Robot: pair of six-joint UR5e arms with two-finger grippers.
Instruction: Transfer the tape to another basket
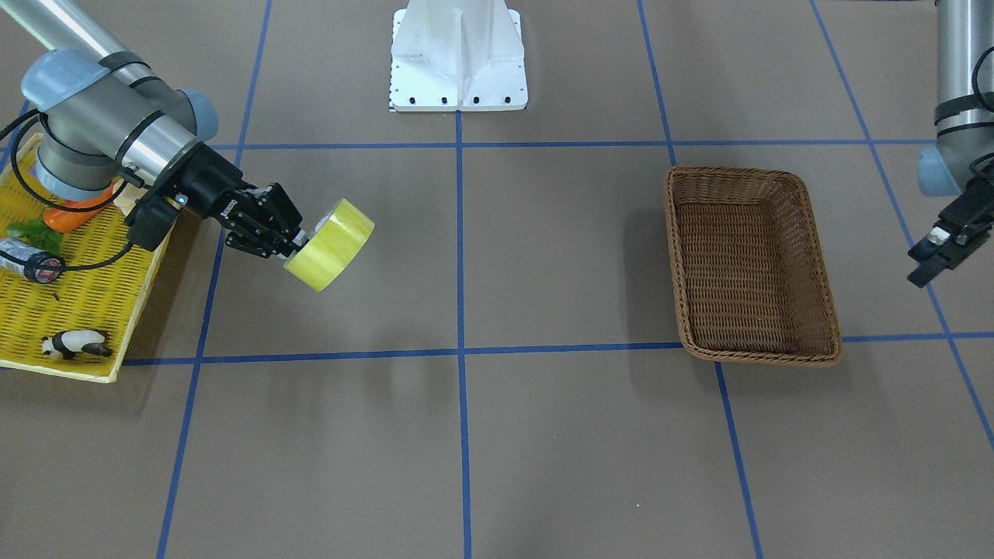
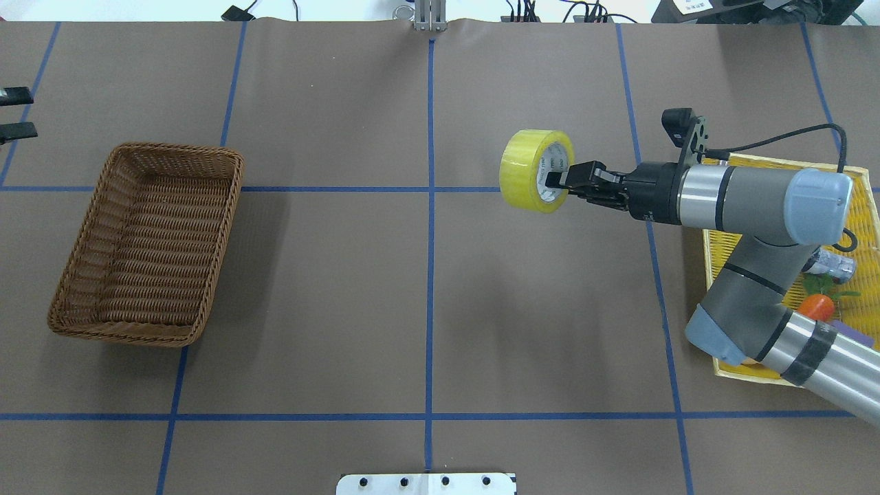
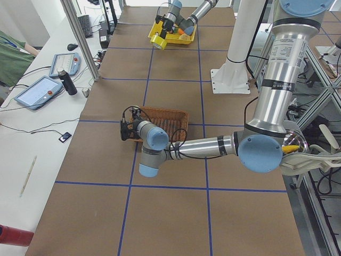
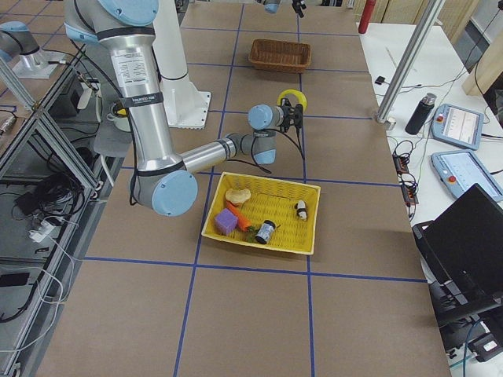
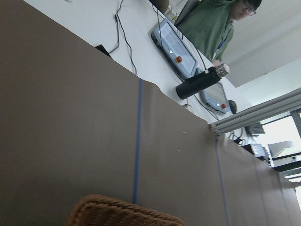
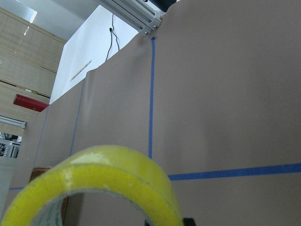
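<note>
The tape [image 2: 529, 168] hangs in the air over the table's right half, just off the inner edge of the yellow tray [image 2: 756, 164]. The right gripper [image 2: 558, 180] holds it by its wall. The overhead view shows the grey-white core turned toward the arm, with one finger [image 2: 554, 180] reaching into it. The front-facing view gives mostly the roll's yellow outer band [image 1: 330, 247] and a bit of the core. It also shows a faint shadow on the table below the roll, so the roll is lifted clear. The right wrist view catches only the roll's upper arc [image 6: 108, 169], with table beyond it.

The basket [image 2: 182, 148] sits well apart on the left half of the table, its long side running away from the robot. Between roll and basket lies a wide stretch of brown table crossed by blue grid lines [image 2: 430, 206]. The white base plate [image 1: 458, 70] stands back at the robot's edge.

The left gripper [image 2: 26, 110] hovers beyond the basket's far outer corner with its fingers spread and nothing between them. Its wrist view shows only a piece of the braided rim [image 5: 124, 212].

The tray holds a panda figure [image 1: 75, 343], an orange piece [image 1: 74, 217] and a dark cylinder [image 1: 27, 260]. The right side view adds a purple block [image 4: 225, 222].
</note>
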